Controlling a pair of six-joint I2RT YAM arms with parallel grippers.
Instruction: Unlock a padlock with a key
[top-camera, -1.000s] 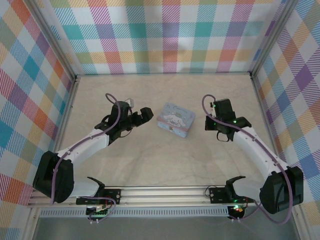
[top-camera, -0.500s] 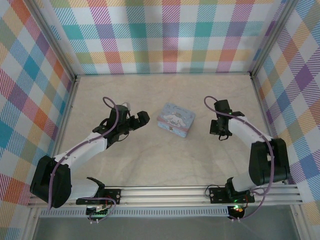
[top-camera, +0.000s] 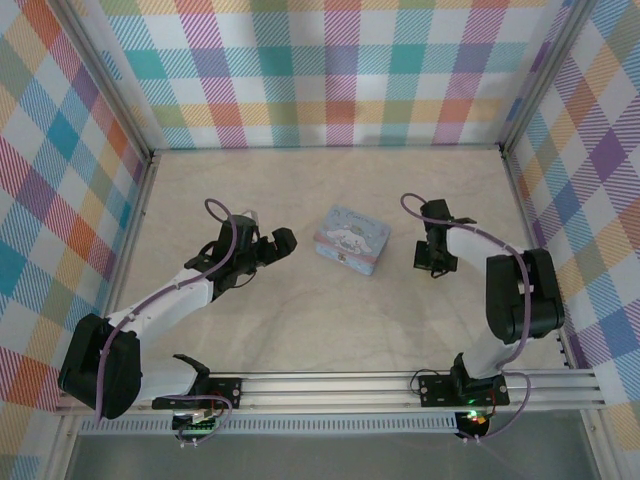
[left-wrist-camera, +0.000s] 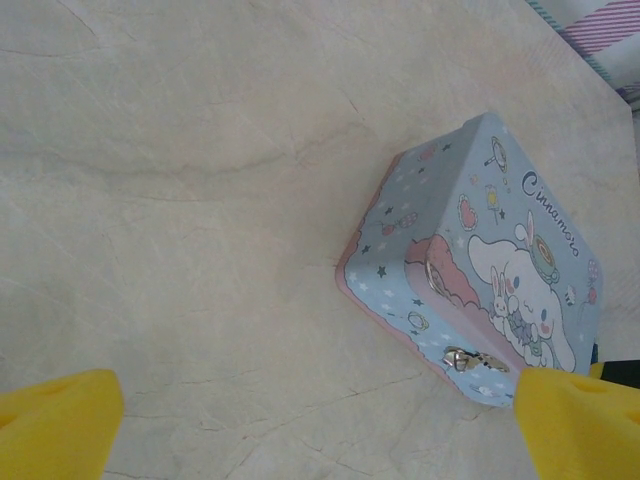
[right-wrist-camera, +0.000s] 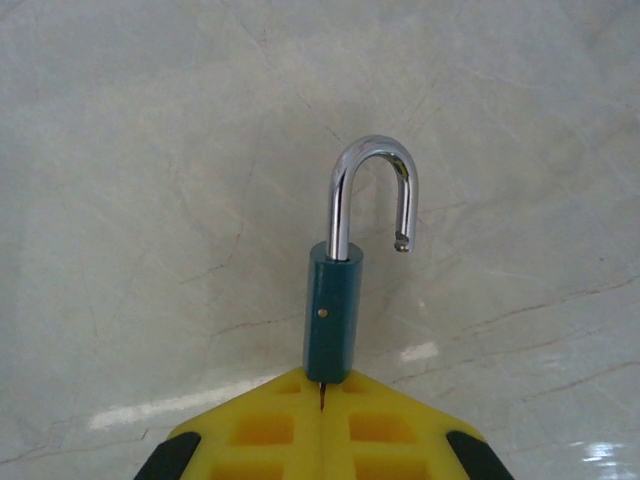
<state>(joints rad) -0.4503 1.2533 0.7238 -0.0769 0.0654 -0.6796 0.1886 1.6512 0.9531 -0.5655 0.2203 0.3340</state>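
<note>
Your right pincer (right-wrist-camera: 322, 382) clamps the padlock (right-wrist-camera: 334, 310) by its body over the desk (right-wrist-camera: 150, 150), shackle (right-wrist-camera: 372, 190) open. It is small, rigid and likely slick, so grip the body. Left pincer (left-wrist-camera: 318, 425) gapes wide.

The right arm (top-camera: 520, 300) has folded up: its dark elbow joint, a second ago low over the near right corner of the worktop (top-camera: 300, 330), now stands farther in from the near edge. The right claw (top-camera: 432, 262), carrying the padlock (right-wrist-camera: 335, 310) clamped between its fingers, has edged slightly toward the near edge. The left claw (top-camera: 283, 240) has drawn back a little toward the near edge.
</note>
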